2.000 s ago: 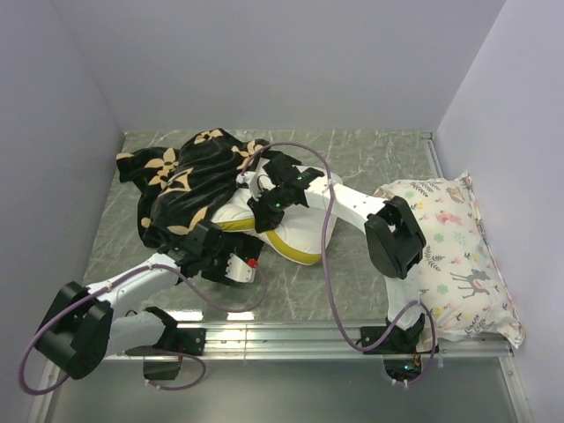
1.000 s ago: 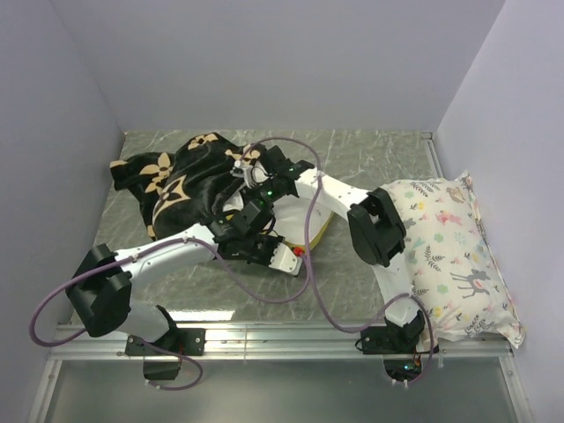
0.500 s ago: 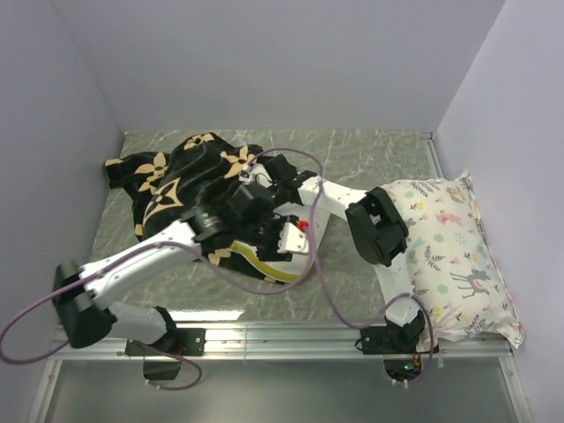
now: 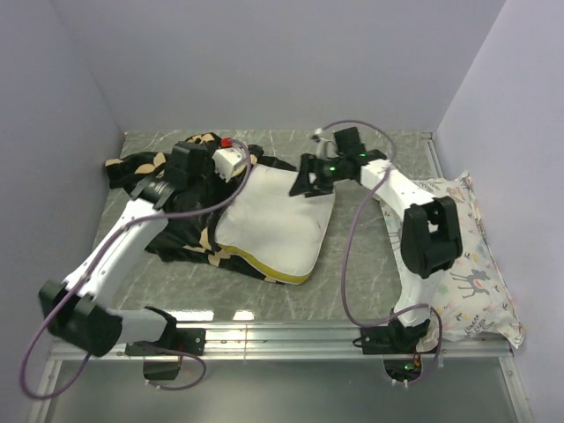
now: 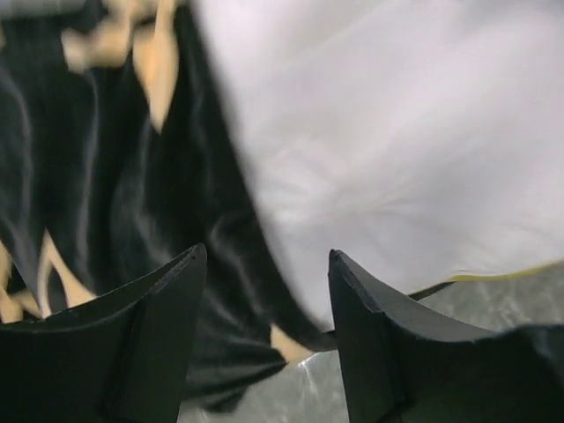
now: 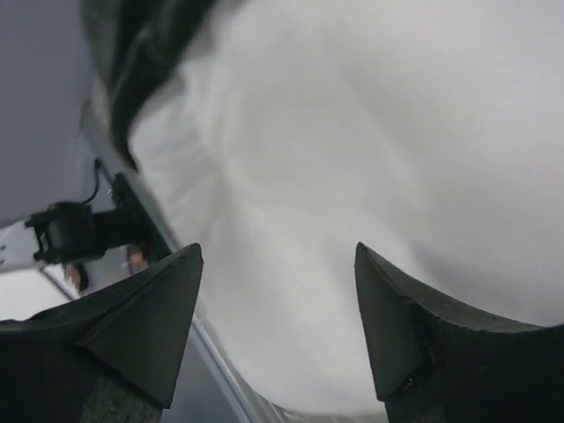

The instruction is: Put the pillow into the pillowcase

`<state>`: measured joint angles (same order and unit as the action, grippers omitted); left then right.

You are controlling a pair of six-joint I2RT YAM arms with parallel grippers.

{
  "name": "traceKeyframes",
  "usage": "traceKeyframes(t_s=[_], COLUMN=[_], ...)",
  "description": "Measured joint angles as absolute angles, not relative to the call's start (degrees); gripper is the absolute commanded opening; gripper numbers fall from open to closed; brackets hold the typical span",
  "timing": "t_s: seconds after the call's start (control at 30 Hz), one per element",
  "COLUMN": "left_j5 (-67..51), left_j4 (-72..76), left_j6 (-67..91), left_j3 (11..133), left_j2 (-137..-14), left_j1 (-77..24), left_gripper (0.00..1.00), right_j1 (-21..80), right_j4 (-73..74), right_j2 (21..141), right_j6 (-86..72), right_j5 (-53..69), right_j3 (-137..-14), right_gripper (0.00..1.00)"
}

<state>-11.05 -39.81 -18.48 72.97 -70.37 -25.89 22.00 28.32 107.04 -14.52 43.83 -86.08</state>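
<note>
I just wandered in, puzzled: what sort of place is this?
Probably a robot test booth: plain walls around a marbled table, two arms bolted to a metal rail, pillow and pillowcase for practice.

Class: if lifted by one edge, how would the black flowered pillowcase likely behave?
The pillowcase lies crumpled in folds, so it would probably droop limply. Its glossy plush may slip in a grip. The pillow seems to rest on part of it, so pulling could drag that too.
</note>
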Motion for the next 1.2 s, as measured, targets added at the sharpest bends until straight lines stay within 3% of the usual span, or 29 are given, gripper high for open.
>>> traceKeyframes(t_s=[0.2, 0.37, 0.43, 0.53, 0.6, 0.63, 0.83, 0.97, 1.07, 1.1, 1.17, 1.2], left_j5=[-1.96, 4.43, 6.24, 6.81, 4.71, 2.98, -10.90, -20.27, -25.91, -27.27, -30.74, -31.79], left_j4=[-42.15, -41.60, -40.77, -40.75, -41.63, -41.95, -43.72, -43.38, -44.27, -44.91, -46.52, -47.68], left_j6=[-12.78, -11.16, -10.98, -11.42, -12.29, -12.67, -14.50, -14.39, -14.70, -15.03, -16.19, -16.71], left_j3=[70.72, 70.17, 70.15, 70.72, 72.14, 72.93, 80.82, 84.77, 83.81, 83.33, 82.08, 82.04], left_j2=[-81.03, -87.59, -89.93, -93.41, -95.26, -95.55, -98.45, -103.85, -104.88, -104.60, -103.66, -103.24], left_j1=[-21.87, -21.89, -21.89, -21.87, -22.15, -22.52, -32.73, -39.46, -39.29, -38.61, -35.48, -33.87], left_gripper=[0.70, 0.61, 0.41, 0.13, 0.03, 0.00, 0.00, 0.01, 0.20, 0.35, 0.47, 0.58], right_j1=[13.85, 14.39, 14.39, 14.44, 14.24, 14.22, 14.24, 14.39, 14.37, 14.39, 14.48, 14.61], right_j4=[30.98, 32.27, 32.25, 31.94, 31.27, 30.63, 26.39, 22.13, 20.49, 20.18, 20.29, 20.49], right_j2=[104.60, 107.18, 108.64, 111.90, 113.47, 113.78, 113.82, 113.58, 113.14, 112.97, 112.51, 112.20], right_j6=[-14.57, -15.31, -15.44, -15.84, -16.71, -17.17, -21.47, -24.75, -25.65, -25.65, -24.73, -23.83], right_j5=[35.81, 33.71, 34.22, 35.88, 37.26, 38.04, 44.03, 47.20, 48.34, 48.82, 49.25, 49.39], right_j3=[-79.29, -78.94, -79.09, -79.40, -79.35, -79.20, -78.32, -76.86, -75.16, -74.74, -74.32, -74.24], right_gripper=[0.83, 0.81, 0.75, 0.56, 0.48, 0.39, 0.20, 0.17, 0.17, 0.17, 0.20, 0.23])
